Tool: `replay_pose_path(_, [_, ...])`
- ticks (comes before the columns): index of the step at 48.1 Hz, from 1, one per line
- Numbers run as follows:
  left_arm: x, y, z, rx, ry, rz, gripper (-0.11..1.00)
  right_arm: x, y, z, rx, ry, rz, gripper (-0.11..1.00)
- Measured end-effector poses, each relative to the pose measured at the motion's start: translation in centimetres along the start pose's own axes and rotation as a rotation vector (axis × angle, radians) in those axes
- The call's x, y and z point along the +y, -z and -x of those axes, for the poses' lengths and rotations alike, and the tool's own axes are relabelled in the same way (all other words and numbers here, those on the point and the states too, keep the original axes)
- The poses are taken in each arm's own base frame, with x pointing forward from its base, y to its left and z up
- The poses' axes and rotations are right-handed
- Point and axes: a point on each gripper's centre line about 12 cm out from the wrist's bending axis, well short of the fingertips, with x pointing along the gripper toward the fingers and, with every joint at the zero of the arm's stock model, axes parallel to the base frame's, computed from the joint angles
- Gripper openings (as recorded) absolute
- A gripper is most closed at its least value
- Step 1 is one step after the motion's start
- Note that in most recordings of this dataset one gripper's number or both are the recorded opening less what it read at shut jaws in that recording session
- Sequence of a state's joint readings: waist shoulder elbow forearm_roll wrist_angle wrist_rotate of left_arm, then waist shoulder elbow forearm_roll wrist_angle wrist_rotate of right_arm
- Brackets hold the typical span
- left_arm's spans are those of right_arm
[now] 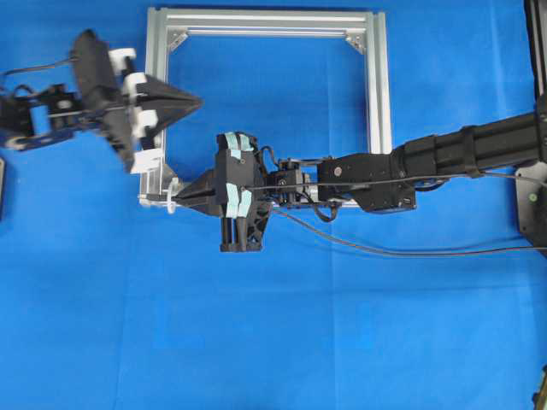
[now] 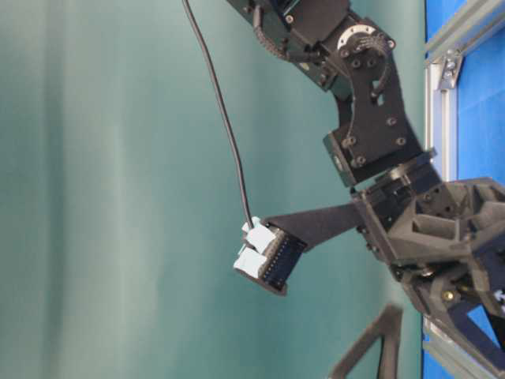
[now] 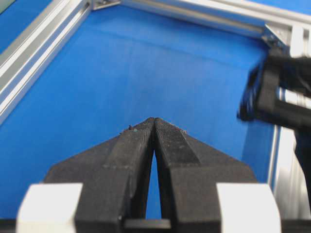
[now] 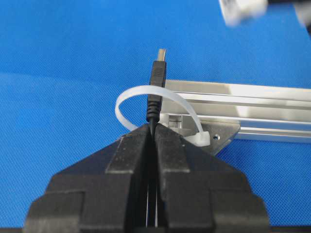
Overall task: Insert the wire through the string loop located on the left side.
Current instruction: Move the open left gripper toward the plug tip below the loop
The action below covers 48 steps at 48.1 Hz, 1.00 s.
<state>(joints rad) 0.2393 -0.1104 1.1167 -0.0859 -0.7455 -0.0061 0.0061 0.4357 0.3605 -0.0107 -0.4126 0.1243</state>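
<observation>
The right gripper point(image 4: 153, 130) has its jaws clenched on the wire point(image 4: 157, 85), pinching the thin black cable just behind the dark plug, so that the plug and its greyish metal tip stick out beyond the fingertips. In the right wrist view the plug stands inside the arch of the string loop point(image 4: 160, 104), a whitish band fixed to the corner of the aluminium frame point(image 4: 252, 114); the tip pokes above the band, though whether the plug touches it cannot be told. From overhead, the right gripper point(image 1: 190, 199) points at the frame's lower left corner, where the string loop point(image 1: 173, 202) sits, and the rest of the wire point(image 1: 410, 251) trails back along the right arm across the blue surface point(image 1: 273, 342). The left gripper point(image 3: 154, 122) has its jaws pressed fully together with nothing between them; overhead, it hovers point(image 1: 195, 103) over the left rail of the frame point(image 1: 376, 94), apart from the loop. The table-level view shows a teal backdrop point(image 2: 102, 197).
</observation>
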Motion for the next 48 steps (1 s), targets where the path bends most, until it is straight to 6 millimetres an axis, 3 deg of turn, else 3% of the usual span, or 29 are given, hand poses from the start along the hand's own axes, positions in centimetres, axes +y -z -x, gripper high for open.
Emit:
replay_pose_path(16, [1.1, 1.3, 5.1, 0.014, -0.03, 0.01, 0.0, 0.0, 0.0, 0.0, 0.0, 0.0, 0.0, -0.01])
replay_pose_path(27, [1.2, 1.1, 6.1, 0.003, -0.032, 0.022, 0.0, 0.0, 0.0, 0.0, -0.002, 0.0, 0.0, -0.01])
replay_pose_path(48, [-5.1, 1.5, 7.0, 0.027, 0.227, -0.025, 0.0, 0.0, 0.0, 0.0, 0.0, 0.0, 0.0, -0.01])
